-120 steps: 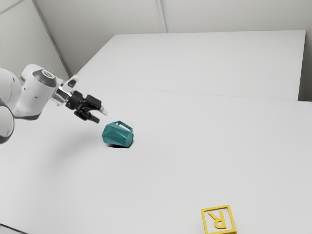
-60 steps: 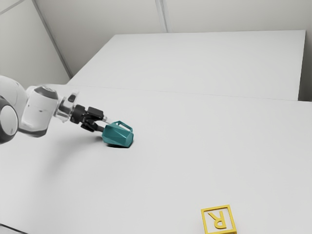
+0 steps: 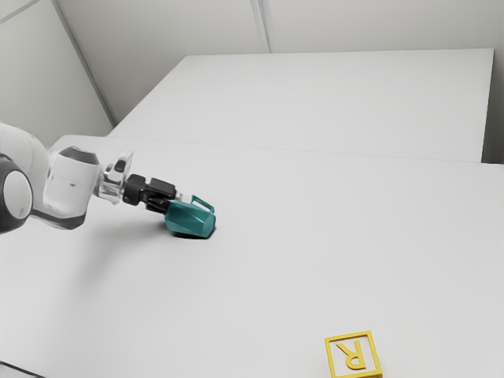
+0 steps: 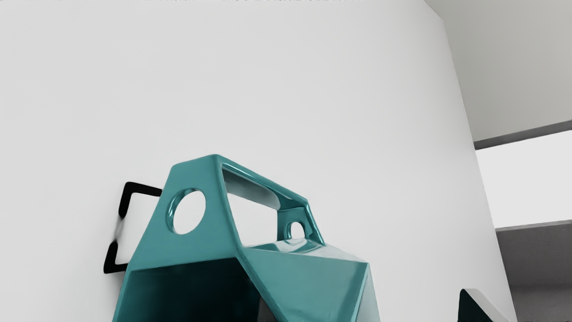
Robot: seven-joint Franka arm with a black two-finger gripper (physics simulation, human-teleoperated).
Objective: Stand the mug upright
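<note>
The teal faceted mug [image 3: 191,221] lies on its side on the white table, its mouth toward my gripper [image 3: 179,202] and its looped handle on the upper side. In the wrist view, the dark mouth and pierced handle of the mug [image 4: 308,281] are close to the camera. My gripper [image 4: 372,313] stands open astride the mug's wall: a grey fingertip [image 4: 267,311] shows inside the mouth, while the other fingertip [image 4: 473,308] is outside, apart from the wall. The mug's lower part is cut off in that view.
A yellow square block with the letter R [image 3: 330,358] lies near the exterior view's bottom edge. A dark cable [image 3: 20,369] runs at the lower left corner. The white table [image 3: 315,236] extends widely around the mug.
My gripper has come down and toward the exterior view's right, from above and beside the mug to its mouth. The mug and the yellow block have stayed put.
</note>
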